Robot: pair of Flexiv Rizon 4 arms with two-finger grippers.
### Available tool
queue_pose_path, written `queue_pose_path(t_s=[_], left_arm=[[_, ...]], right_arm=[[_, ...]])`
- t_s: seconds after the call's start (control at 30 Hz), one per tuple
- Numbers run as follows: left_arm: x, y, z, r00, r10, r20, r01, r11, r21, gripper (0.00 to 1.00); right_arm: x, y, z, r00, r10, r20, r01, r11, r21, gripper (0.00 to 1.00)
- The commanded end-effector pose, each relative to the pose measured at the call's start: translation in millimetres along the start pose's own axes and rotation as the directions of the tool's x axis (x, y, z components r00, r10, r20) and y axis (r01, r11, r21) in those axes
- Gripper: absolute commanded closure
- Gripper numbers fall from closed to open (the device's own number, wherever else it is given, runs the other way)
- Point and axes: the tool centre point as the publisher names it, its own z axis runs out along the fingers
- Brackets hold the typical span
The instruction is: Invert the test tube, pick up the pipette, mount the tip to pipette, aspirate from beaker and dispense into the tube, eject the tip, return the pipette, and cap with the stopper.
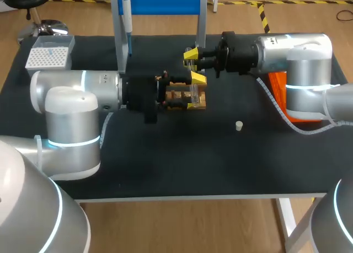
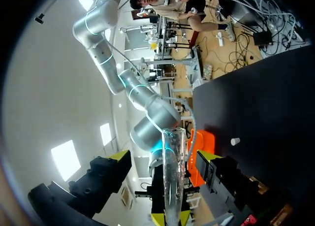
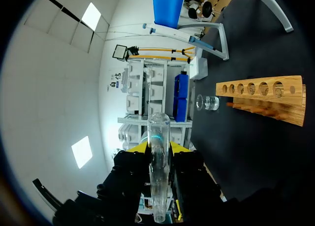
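A clear glass test tube (image 3: 158, 172) is held in the air above the wooden rack (image 1: 185, 97). My right gripper (image 3: 158, 147) is shut on it, with the rounded end pointing to the back of the table and the open mouth to the front. In the left wrist view the tube (image 2: 174, 177) stands between the fingers of my left gripper (image 2: 165, 156), which is open, its yellow tips well clear of the glass on both sides. From overhead the two grippers meet over the rack, left (image 1: 196, 90) and right (image 1: 191, 55). The pipette (image 1: 126, 16) hangs on the blue stand (image 1: 165, 2). A small pale stopper (image 1: 239, 125) lies on the mat.
A white tip box (image 1: 49, 54) sits at the back left corner. An orange object (image 1: 278, 85) lies behind my right arm. A glass beaker (image 3: 211, 102) stands beyond the rack (image 3: 261, 90). The table's front edge (image 1: 193, 198) lies beyond bare black mat.
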Motion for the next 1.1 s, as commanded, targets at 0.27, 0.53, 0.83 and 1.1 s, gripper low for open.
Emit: queue_pose_path(t_s=[0.27,0.53,0.83,1.1], left_arm=[[1.6,3.1,8.0,1.0,-0.016,-0.007,0.016,1.0,-0.003,0.25],[2.2,4.9,6.4,1.0,-0.021,-0.006,0.021,1.0,-0.013,0.47],[3.3,5.3,4.4,1.0,-0.029,-0.005,0.028,0.999,-0.017,0.6],[4.3,6.4,2.3,0.999,-0.044,0.005,0.044,0.999,-0.023,1.0]], right_arm=[[0.8,-0.3,-1.0,1.0,0.0,0.003,0.0,1.0,0.001,1.0],[0.8,-0.3,-1.0,1.0,0.0,0.003,0.0,1.0,0.001,1.0],[0.8,-0.3,-1.0,1.0,0.0,0.003,0.0,1.0,0.001,1.0],[0.8,-0.3,-1.0,1.0,0.0,0.003,0.0,1.0,0.001,1.0]])
